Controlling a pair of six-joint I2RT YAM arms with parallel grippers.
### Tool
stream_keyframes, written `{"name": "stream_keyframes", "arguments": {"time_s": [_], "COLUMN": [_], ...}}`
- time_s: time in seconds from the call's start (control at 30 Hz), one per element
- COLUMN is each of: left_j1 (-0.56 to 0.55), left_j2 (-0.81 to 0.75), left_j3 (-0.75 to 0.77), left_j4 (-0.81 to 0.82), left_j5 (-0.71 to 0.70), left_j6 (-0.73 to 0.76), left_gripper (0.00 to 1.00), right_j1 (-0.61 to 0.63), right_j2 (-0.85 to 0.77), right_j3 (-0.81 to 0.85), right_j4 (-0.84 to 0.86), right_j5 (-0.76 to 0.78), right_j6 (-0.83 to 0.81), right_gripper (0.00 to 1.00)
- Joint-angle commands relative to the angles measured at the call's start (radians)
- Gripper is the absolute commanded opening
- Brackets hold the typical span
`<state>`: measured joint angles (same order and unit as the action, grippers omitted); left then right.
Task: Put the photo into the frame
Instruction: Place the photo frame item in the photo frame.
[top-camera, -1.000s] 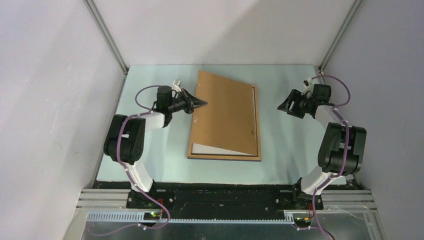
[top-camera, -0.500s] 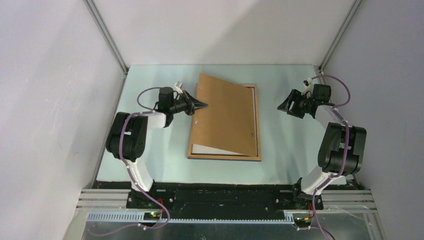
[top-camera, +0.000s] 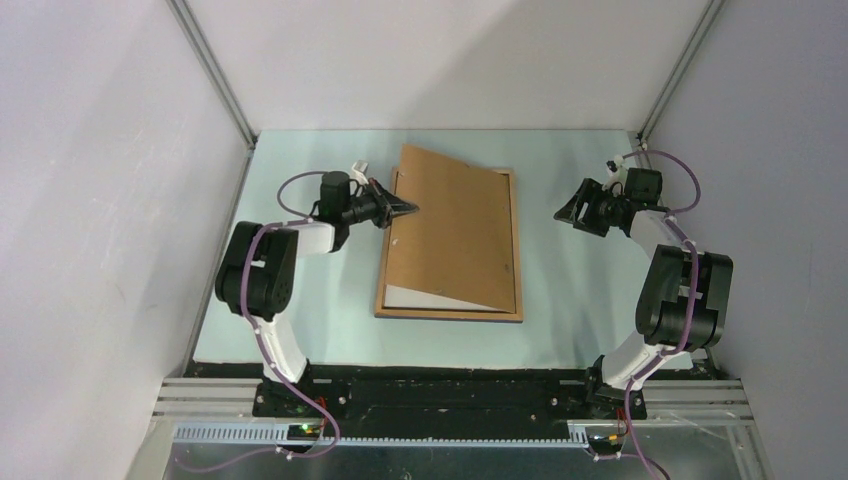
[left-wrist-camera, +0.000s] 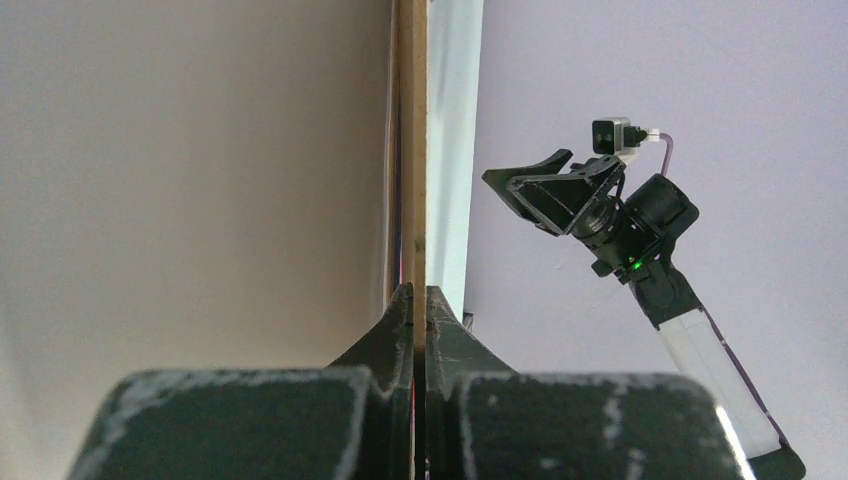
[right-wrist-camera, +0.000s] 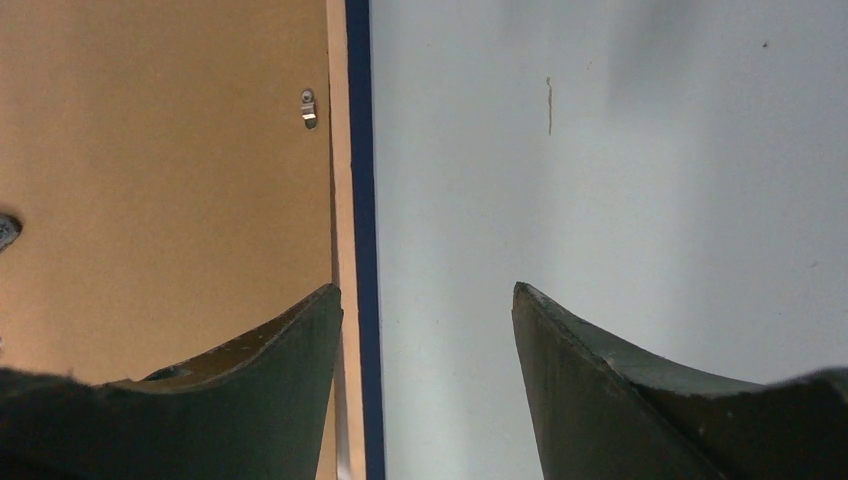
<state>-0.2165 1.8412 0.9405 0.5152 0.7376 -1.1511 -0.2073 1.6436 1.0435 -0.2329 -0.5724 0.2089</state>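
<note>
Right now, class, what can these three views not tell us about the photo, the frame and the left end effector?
- Photo: in the top view only a white sliver shows. The brown board covers the rest, so the printed side is unseen.
- Frame: its glass side faces the table in every view.
- Left end effector: in the left wrist view it is closed at the board's edge, and its own bulk hides whether it pinches the board.

Left claw (top-camera: 408, 209) closed tight, right claw (top-camera: 566, 214) spread
</note>
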Motion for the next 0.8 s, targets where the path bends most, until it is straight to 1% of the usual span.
{"name": "stream_keyframes", "arguments": {"time_s": [0.0,0.77], "left_j1": [-0.009,-0.011], "left_j2": [-0.001,0.036], "left_j3": [0.066,0.097], "left_j4": [0.095,0.095], "left_j5": [0.039,0.04], "left_j6": [-0.007,0.026], "left_gripper": [0.0,0.0], "right_j1": [-0.006,-0.021], "right_j2": [-0.004,0.003], "right_j3": [-0.002,-0.002], "right_j4": [0.034,0.035], "right_j5": [-0.02,-0.034], "right_j6": [0.0,0.012], "right_gripper": [0.68,0.68]}}
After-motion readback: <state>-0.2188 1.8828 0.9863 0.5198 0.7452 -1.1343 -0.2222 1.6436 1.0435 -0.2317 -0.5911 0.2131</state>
